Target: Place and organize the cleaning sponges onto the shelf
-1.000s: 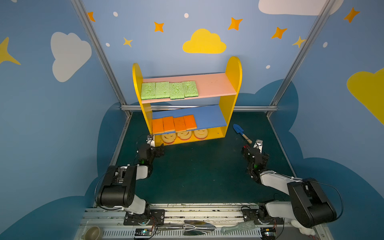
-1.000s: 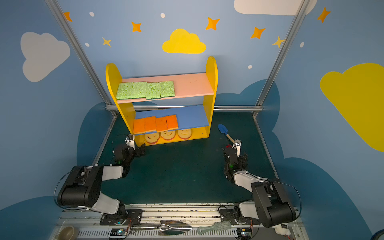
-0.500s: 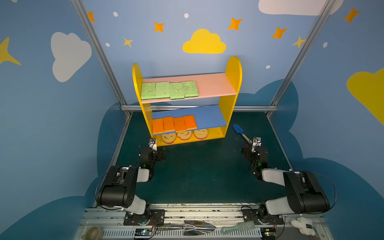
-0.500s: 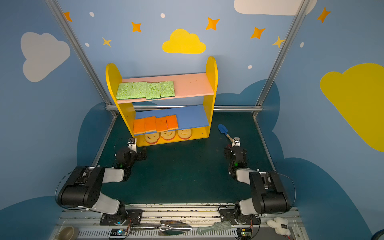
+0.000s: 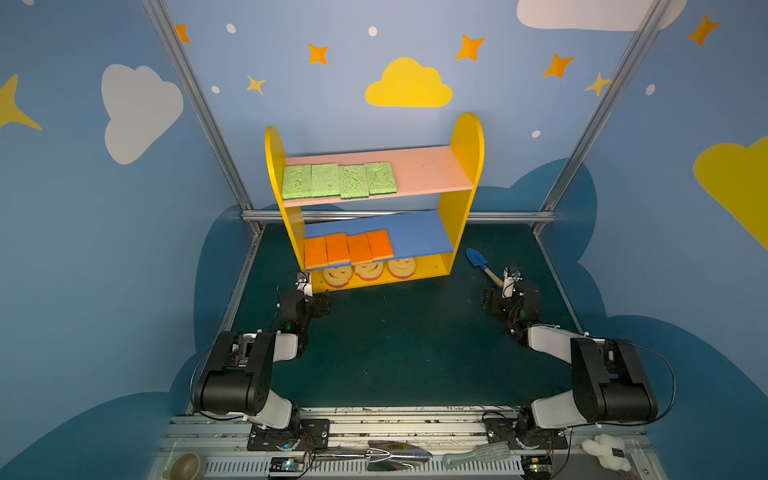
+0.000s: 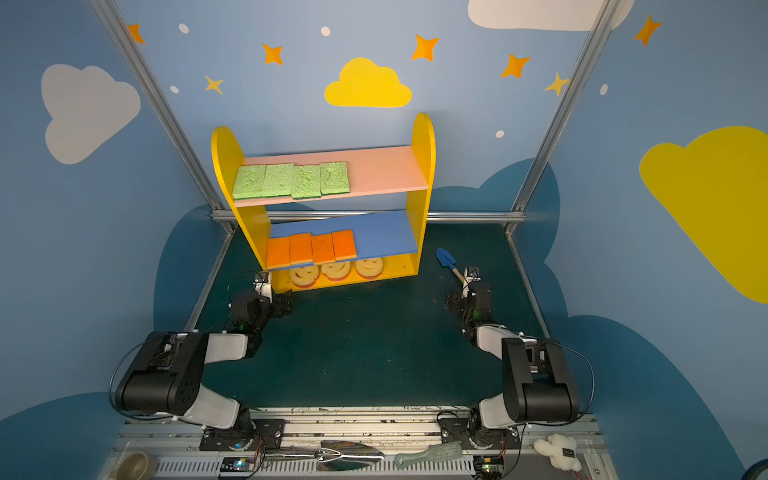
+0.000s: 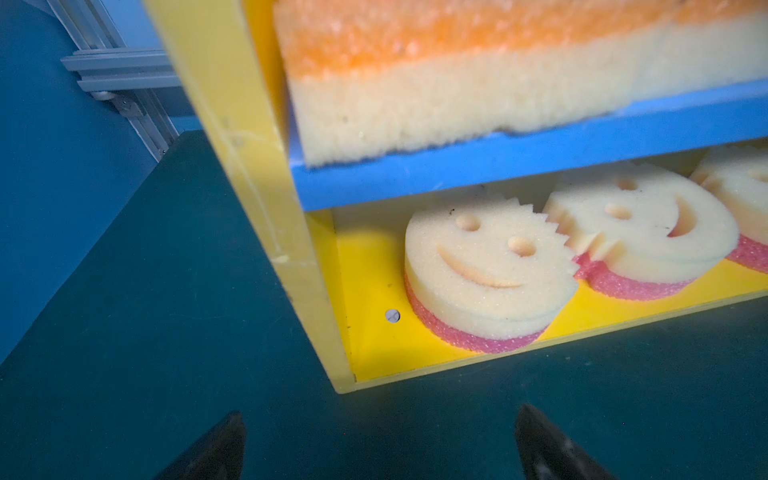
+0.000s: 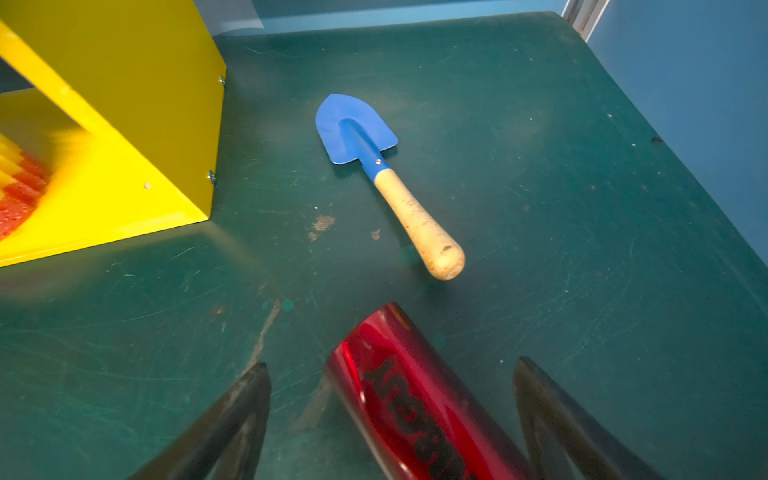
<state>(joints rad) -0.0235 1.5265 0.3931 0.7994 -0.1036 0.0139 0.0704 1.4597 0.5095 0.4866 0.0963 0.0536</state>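
On the shelf [image 5: 465,174], in both top views: four green sponges [image 5: 338,180] lie in a row on the pink board, four orange sponges [image 5: 348,248] on the blue board, and three smiley sponges [image 5: 368,272] on the yellow base. No sponge shows on the bench [image 5: 407,332].
Arms, top views: the left claw [image 5: 322,305] sits low by the shelf's front left corner. The right claw [image 5: 492,301] sits low near the handle of the blue shovel [image 5: 478,262].
Left wrist view: the fingers [image 7: 224,440] stand apart with nothing between them. They face the nearest smiley sponge, well short of it.
Right wrist view: the fingers [image 8: 245,399] stand wide apart. A glossy red cylinder [image 8: 407,395] shows between them, touching neither as far as I can see (what it is, I cannot tell). The shovel lies ahead on the bench.
Step in hand: by my reading, sorting is finished and both arms are idle.
Next move: it calls for little. Keep both claws off the shelf and leave the shovel alone. At most, square up the third green sponge, which sits slightly forward.
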